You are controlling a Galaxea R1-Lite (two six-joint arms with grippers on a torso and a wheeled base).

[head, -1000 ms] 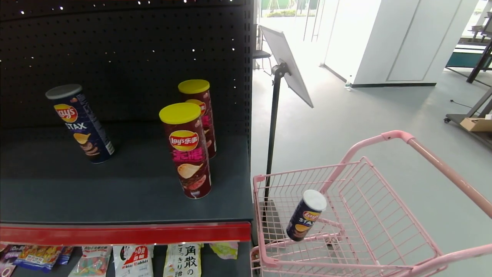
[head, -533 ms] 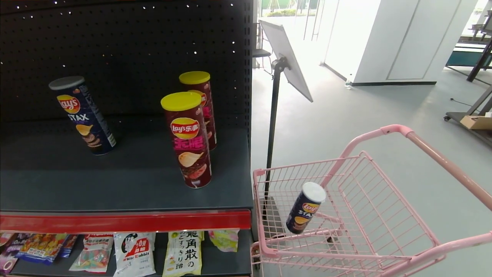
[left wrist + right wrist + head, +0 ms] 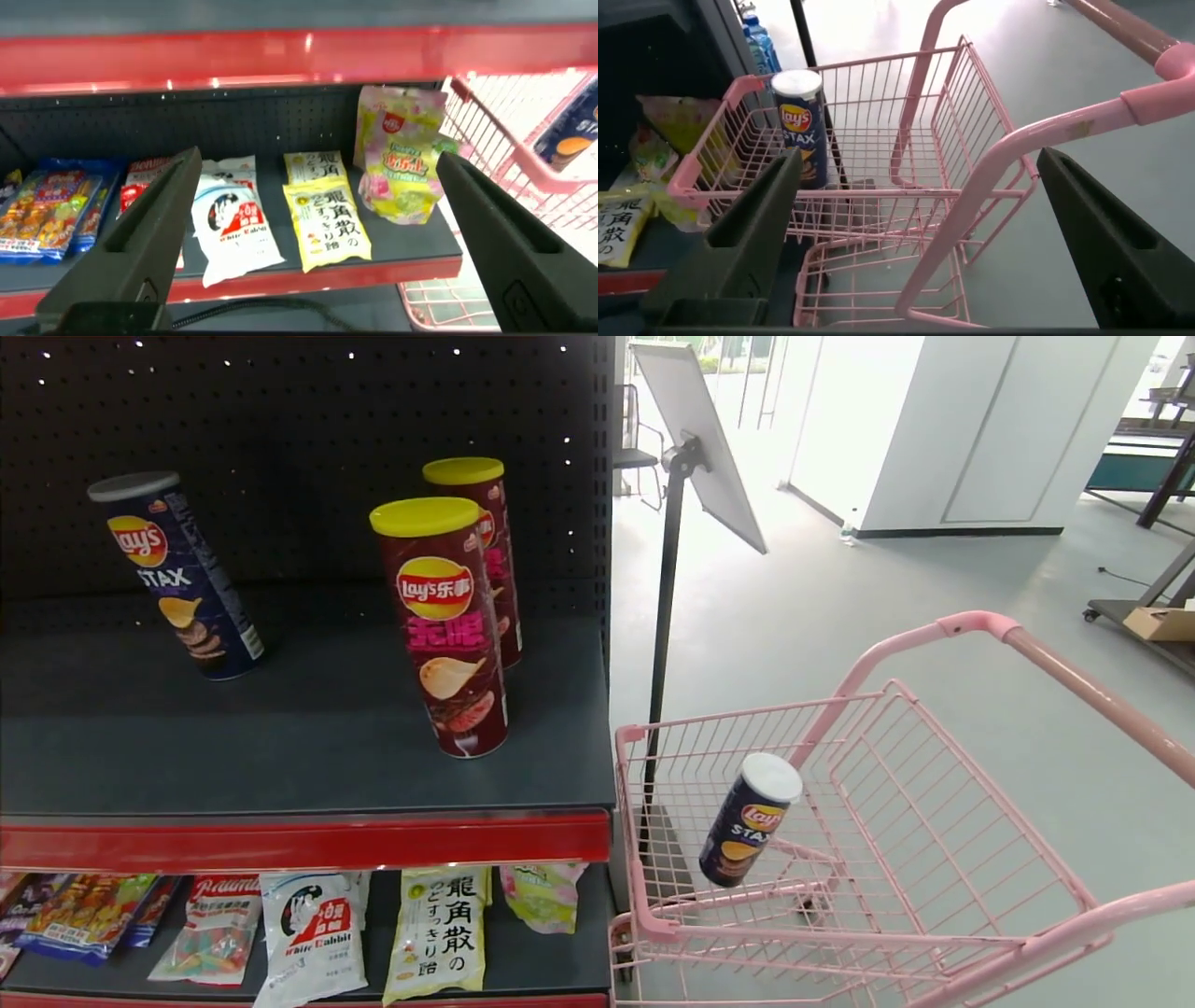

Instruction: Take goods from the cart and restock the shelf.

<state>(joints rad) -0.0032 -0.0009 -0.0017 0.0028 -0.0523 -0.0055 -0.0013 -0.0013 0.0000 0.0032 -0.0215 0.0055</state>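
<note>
A dark blue chips can with a white lid leans in the front left corner of the pink cart. On the dark shelf stand two maroon cans with yellow lids and, further left, a dark blue can with a grey lid. My right gripper is open and holds nothing, a short way from the cart and level with the blue can. My left gripper is open too, in front of the lower shelf's snack bags.
A red price strip edges the shelf, with snack bags below it. A black stand with a tilted board rises between shelf and cart. Grey floor stretches to the right, and a white wall stands behind.
The head camera has shifted, so shelf and cart sit a little differently in the picture. None of the cans or the cart has moved on its own.
</note>
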